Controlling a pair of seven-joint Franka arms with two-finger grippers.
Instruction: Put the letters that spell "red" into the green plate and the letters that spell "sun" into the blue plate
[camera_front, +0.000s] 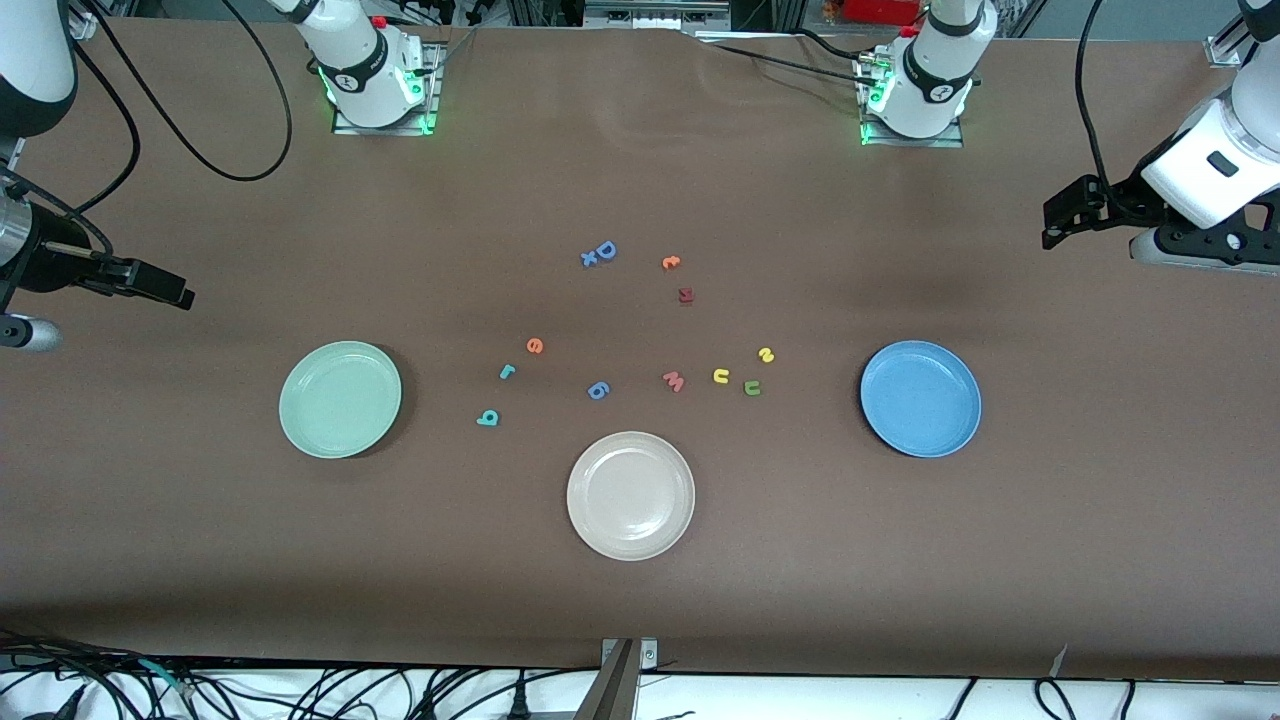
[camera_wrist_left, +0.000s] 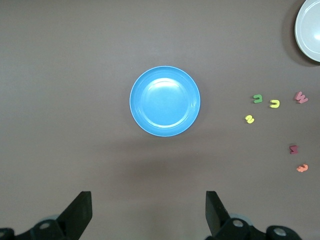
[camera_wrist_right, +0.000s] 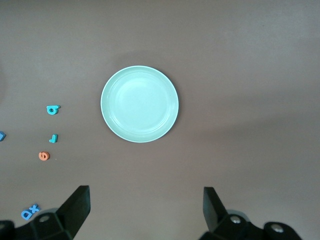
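The green plate (camera_front: 340, 399) (camera_wrist_right: 139, 104) lies toward the right arm's end, the blue plate (camera_front: 920, 398) (camera_wrist_left: 165, 101) toward the left arm's end; both hold nothing. Between them on the cloth lie the orange "e" (camera_front: 535, 346) (camera_wrist_right: 44, 156), teal "r" (camera_front: 507, 372) (camera_wrist_right: 53, 138) and teal "d" (camera_front: 488, 418) (camera_wrist_right: 52, 109). Closer to the blue plate are the yellow "s" (camera_front: 767, 354) (camera_wrist_left: 249, 119), yellow "u" (camera_front: 721, 376) (camera_wrist_left: 274, 104) and green "n" (camera_front: 752, 388) (camera_wrist_left: 257, 98). My left gripper (camera_front: 1052, 225) (camera_wrist_left: 148, 195) hangs open over bare table at its end. My right gripper (camera_front: 180, 290) (camera_wrist_right: 145, 190) hangs open at the other end.
A beige-white plate (camera_front: 630, 495) lies nearest the front camera, mid-table. Other letters are scattered in the middle: a blue "g" (camera_front: 598, 390), pink "w" (camera_front: 674, 381), blue capital "D" (camera_front: 600, 254), a small orange letter (camera_front: 671, 262) and a dark red one (camera_front: 686, 295).
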